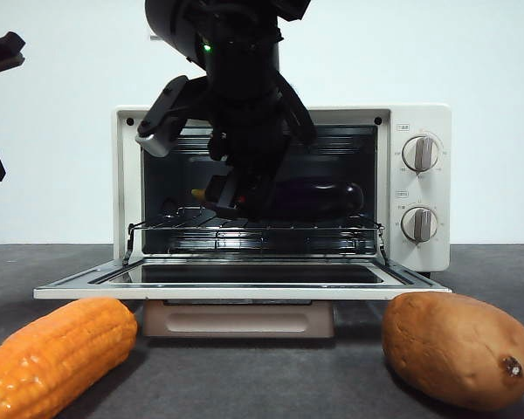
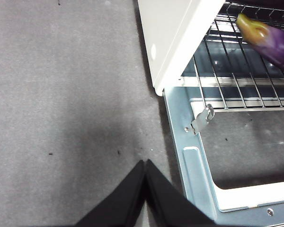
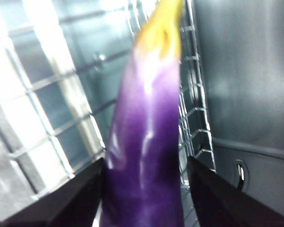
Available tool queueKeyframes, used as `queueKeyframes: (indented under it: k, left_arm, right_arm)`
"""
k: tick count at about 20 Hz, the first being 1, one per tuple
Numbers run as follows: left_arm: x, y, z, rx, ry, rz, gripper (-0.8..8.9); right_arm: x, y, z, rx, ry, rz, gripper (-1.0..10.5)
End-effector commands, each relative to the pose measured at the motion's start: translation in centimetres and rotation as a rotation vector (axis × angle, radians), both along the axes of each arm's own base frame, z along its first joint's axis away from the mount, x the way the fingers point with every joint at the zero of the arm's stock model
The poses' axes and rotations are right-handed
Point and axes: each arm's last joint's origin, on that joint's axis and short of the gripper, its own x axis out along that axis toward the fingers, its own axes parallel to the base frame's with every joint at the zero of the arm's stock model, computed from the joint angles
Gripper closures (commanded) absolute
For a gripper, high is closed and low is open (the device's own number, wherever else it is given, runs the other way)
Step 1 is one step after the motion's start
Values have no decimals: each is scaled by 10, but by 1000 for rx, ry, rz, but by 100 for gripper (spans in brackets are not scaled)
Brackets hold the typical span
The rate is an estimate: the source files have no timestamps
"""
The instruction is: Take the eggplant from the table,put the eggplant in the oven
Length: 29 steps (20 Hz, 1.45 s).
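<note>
Oven (image 1: 419, 118) door down | right gripper (image 1: 236, 202) inside, jaws astride eggplant (image 1: 319, 199) on rack | left gripper (image 2: 145, 163) closed above table (image 2: 61, 94)

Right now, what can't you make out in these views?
- Front: the right hand covers the middle of the eggplant; grip not visible.
- Right wrist: close and blurred; whether the eggplant rests on the rack or the hand is touching it is unclear.
- Left wrist: the frame edge cuts off most of the eggplant.
- Front: oven knob markings too small to read.
</note>
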Motion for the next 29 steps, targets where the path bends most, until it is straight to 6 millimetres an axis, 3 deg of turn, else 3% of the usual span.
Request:
queueKeyframes:
  k: [1,7,13,18,21,25,29]
  left_arm:
    - [2,-1,0,-9,1,0,810]
    - [10,-3,-10,15,47,-6,810]
    - [35,-10,-43,61,177,-32,810]
    - [51,-8,-65,52,237,-36,810]
    - [59,2,-77,-55,290,-105,809]
    - [67,16,-97,-202,388,-161,810]
    - [69,20,-107,-293,440,-208,809]
  right_arm:
    - [-3,10,-3,17,-4,6,668]
    - [-20,19,2,19,-5,24,669]
    - [-74,11,59,196,44,42,757]
    - [-104,-26,108,273,94,43,877]
    - [-120,-54,134,295,99,23,937]
    - [-142,-94,167,396,94,11,940]
    - [-156,-120,187,473,62,8,940]
